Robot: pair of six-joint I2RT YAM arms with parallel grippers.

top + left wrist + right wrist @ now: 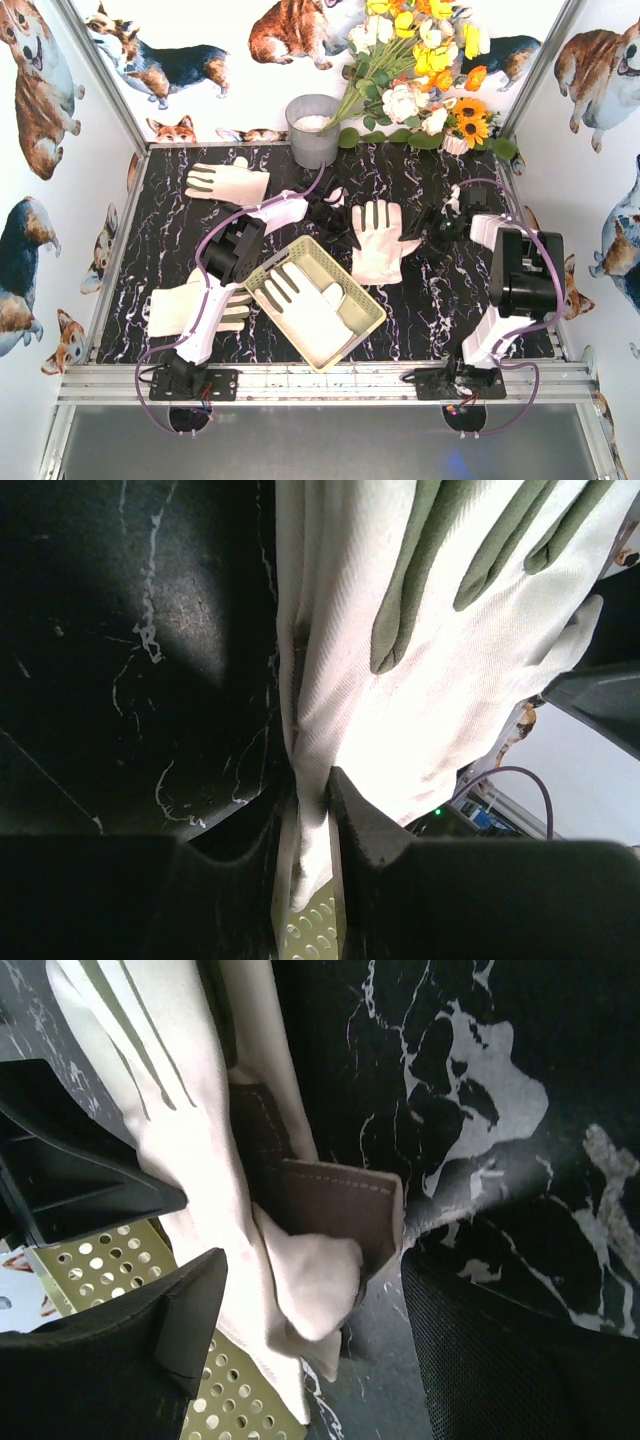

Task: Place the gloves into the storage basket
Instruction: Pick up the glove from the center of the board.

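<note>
- A first glove (225, 182) lies flat at the far left of the table (450, 310). A second glove (170, 312) lies near the front edge, partly under the left arm (215, 320).
- The left arm rises from its base, bends at the elbow and reaches right past the far corner of the storage basket (345, 275). The left gripper (325, 212) ends at the left edge of the middle glove (380, 245).
- Only the left wrist view shows its jaws pinched together on a fold of that glove's cream fabric.
- The storage basket sits askew at centre front, with a third glove (310, 310) lying inside it.
- The right arm (520, 270) is folded and reaches left, with the right gripper (440, 228) at the middle glove's right edge.
- Only the right wrist view shows its jaws wide apart either side of the glove's thumb, not clamped.
</note>
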